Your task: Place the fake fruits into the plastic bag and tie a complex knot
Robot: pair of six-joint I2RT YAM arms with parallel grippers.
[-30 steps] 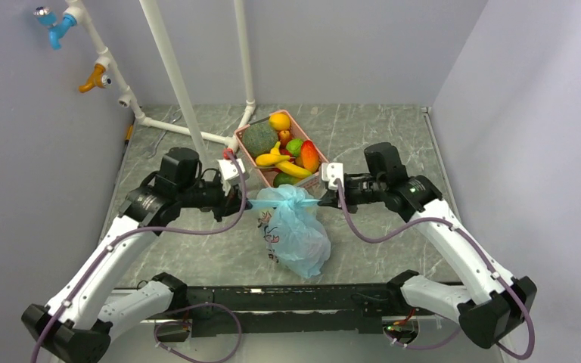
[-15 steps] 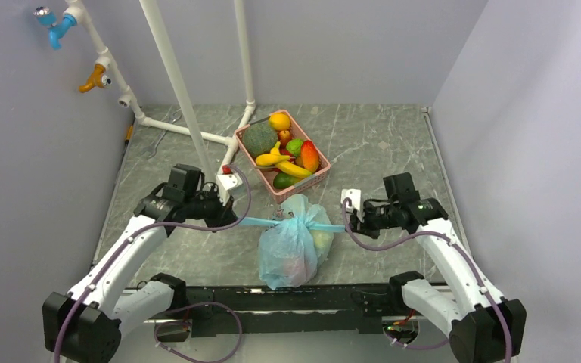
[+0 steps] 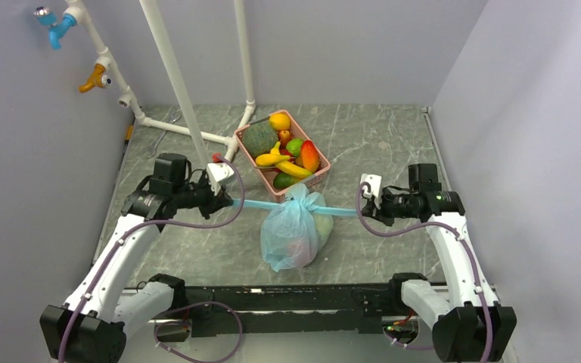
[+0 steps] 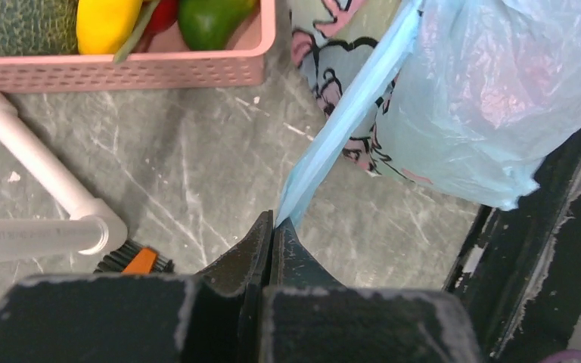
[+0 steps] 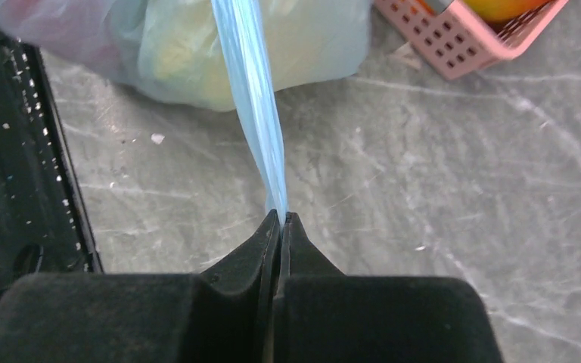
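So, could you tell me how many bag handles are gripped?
2: the left handle in the left pincer, the right handle in the right pincer, both taut from the bag.

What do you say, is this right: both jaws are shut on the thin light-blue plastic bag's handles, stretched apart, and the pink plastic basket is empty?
Only the basket part is wrong: the top external view shows the pink plastic basket holding glossy fake fruits. The rest stands.
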